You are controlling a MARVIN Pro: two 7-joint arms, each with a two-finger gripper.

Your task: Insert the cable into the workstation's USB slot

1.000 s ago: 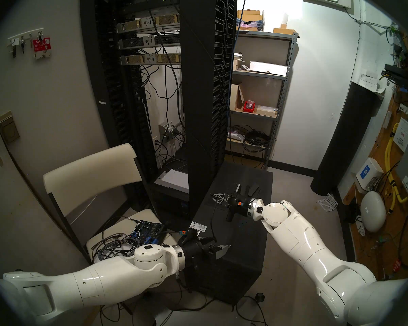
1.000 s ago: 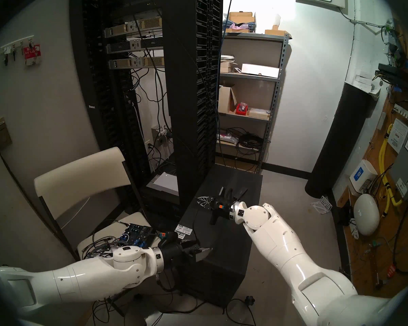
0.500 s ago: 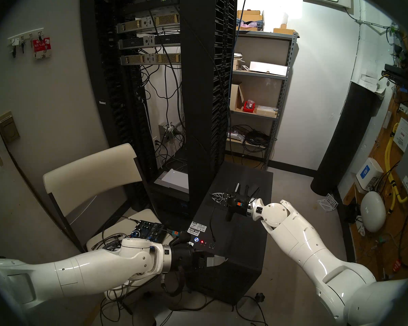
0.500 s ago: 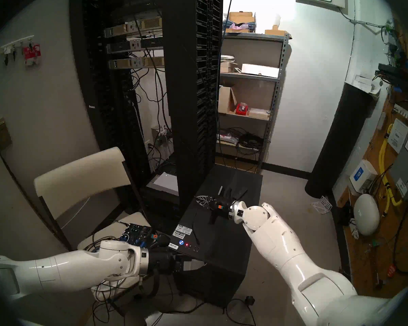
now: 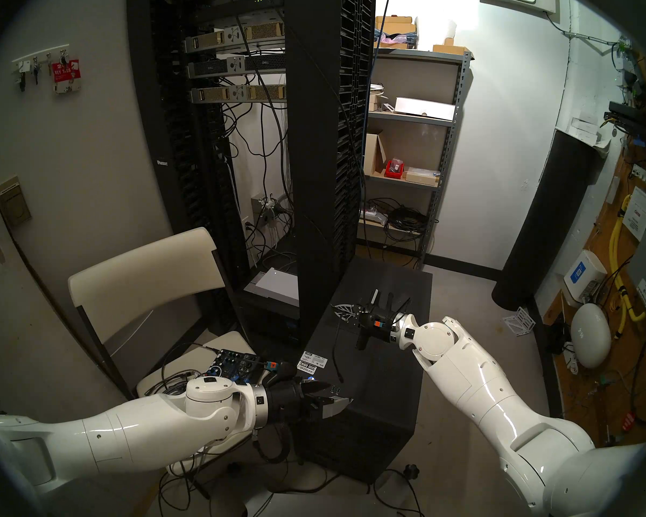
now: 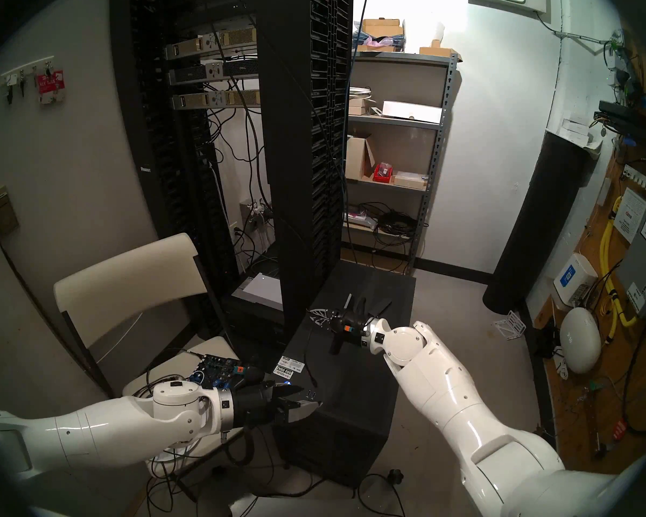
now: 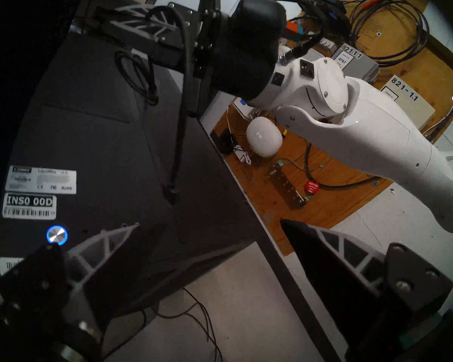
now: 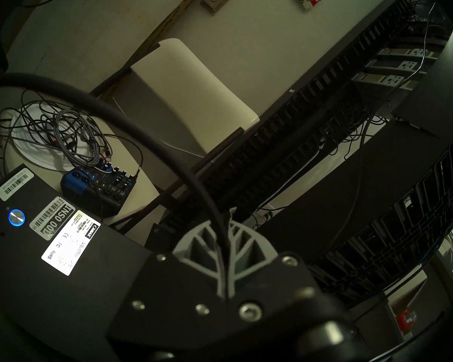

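The right gripper (image 5: 339, 311) is clamped on the cable (image 5: 335, 346). In the right wrist view the cable (image 8: 152, 142) leaves the pinched fingers (image 8: 202, 242) at their tips and arcs away toward the view's upper left. In the left wrist view the cable (image 7: 179, 113) hangs down from the right gripper (image 7: 110, 22), and its plug (image 7: 170, 194) ends just above the top panel of the workstation (image 7: 102, 144); whether the plug touches the panel cannot be told. A loose coil of the cable (image 7: 139, 74) lies on the panel below the right gripper's fingers.

The left gripper (image 5: 338, 393) is released, jaws spread wide, and holds nothing. It sits at the near front edge of the workstation (image 5: 381, 400). In the left wrist view its left finger (image 7: 100, 246) overlaps the top panel just beside the blue-lit power button (image 7: 57, 235), and its right finger (image 7: 332, 251) stands off the side of the case, over the floor. The plug lies ahead of the left gripper's fingers, between them and the right gripper, and apart from both fingers.

The barcode stickers (image 7: 29, 206) lie beyond the left finger, to the left of the plug. Two small USB slots (image 5: 336, 388) show on the top panel just ahead of the upper finger (image 5: 319, 386) of the left gripper.
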